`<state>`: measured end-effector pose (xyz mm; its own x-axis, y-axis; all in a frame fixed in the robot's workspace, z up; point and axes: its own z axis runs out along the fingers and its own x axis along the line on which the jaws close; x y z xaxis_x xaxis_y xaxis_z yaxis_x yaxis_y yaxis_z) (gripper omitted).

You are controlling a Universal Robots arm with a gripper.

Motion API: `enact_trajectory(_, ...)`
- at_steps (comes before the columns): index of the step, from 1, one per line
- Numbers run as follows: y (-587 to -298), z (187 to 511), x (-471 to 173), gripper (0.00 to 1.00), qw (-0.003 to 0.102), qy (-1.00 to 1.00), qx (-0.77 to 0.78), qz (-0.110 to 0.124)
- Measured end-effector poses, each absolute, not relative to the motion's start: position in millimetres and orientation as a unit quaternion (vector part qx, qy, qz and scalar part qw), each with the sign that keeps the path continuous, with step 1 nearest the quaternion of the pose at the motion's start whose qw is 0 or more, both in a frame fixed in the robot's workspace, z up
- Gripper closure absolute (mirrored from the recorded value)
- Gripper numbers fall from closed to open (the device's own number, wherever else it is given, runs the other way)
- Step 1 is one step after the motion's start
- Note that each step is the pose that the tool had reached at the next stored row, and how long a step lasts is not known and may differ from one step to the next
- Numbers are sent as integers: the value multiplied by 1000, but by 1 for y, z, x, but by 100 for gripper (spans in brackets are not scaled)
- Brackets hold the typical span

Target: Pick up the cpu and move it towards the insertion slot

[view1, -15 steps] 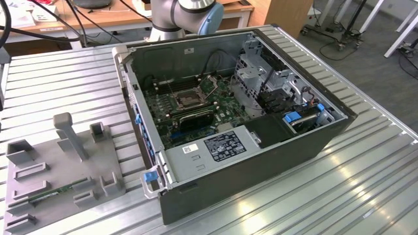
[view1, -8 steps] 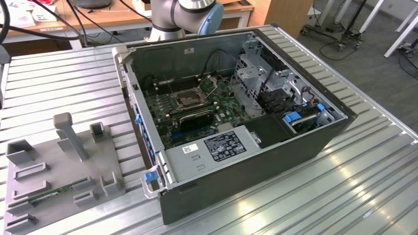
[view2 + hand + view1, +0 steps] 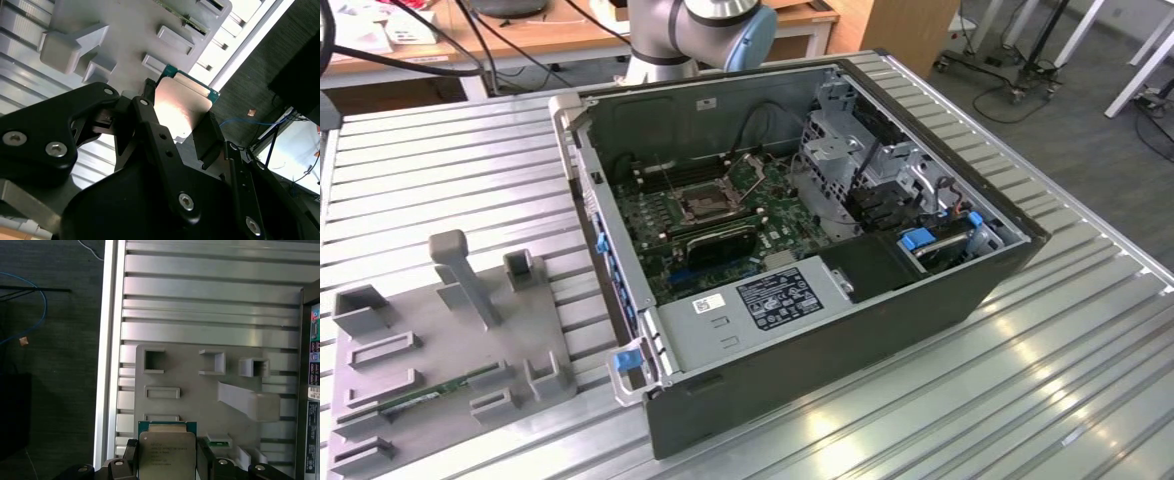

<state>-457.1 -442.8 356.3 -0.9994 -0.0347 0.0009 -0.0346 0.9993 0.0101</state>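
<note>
Silver-faced cpu (image 3: 166, 456) held aloft; silver-framed, dark-centred insertion slot (image 3: 698, 203)

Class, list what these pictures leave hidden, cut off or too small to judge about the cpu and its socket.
1. In the first wrist view, the picture edge cuts off one end of the cpu, and the fingers of the gripper cover its sides.
2. In the exterior view, the insertion slot is too small to judge its lever or contacts.

An open computer case (image 3: 827, 370) is lying on its side on the ribbed aluminium desk (image 3: 1067, 380), while a grey parts holder (image 3: 400, 345) is sitting beside it at the exterior view's left, carrying a green memory stick (image 3: 434, 390).
</note>
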Motion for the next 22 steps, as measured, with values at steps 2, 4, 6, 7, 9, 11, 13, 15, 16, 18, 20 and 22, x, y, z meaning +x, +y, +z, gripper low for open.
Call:
enact_trajectory(2,-443,358,-457,45,1,-1000,17,-5)
enact_trajectory(4,-443,359,-457,45,1,-1000,17,-5)
enact_trajectory(6,-443,359,-457,45,1,-1000,17,-5)
enact_trajectory(7,-443,359,-457,45,1,-1000,17,-5)
enact_trajectory(9,-443,359,-456,45,1,-1000,17,-5)
enact_trajectory(11,-443,359,-456,45,1,-1000,17,-5)
enact_trajectory(13,-443,359,-455,45,1,-1000,17,-5)
enact_trajectory(15,-443,359,-455,45,1,-1000,17,-5)
enact_trajectory(16,-443,359,-455,45,1,-1000,17,-5)
enact_trajectory(18,-443,359,-454,45,1,-1000,17,-5)
enact_trajectory(20,-443,359,-454,45,1,-1000,17,-5)
enact_trajectory(22,-443,359,-453,45,1,-1000,17,-5)
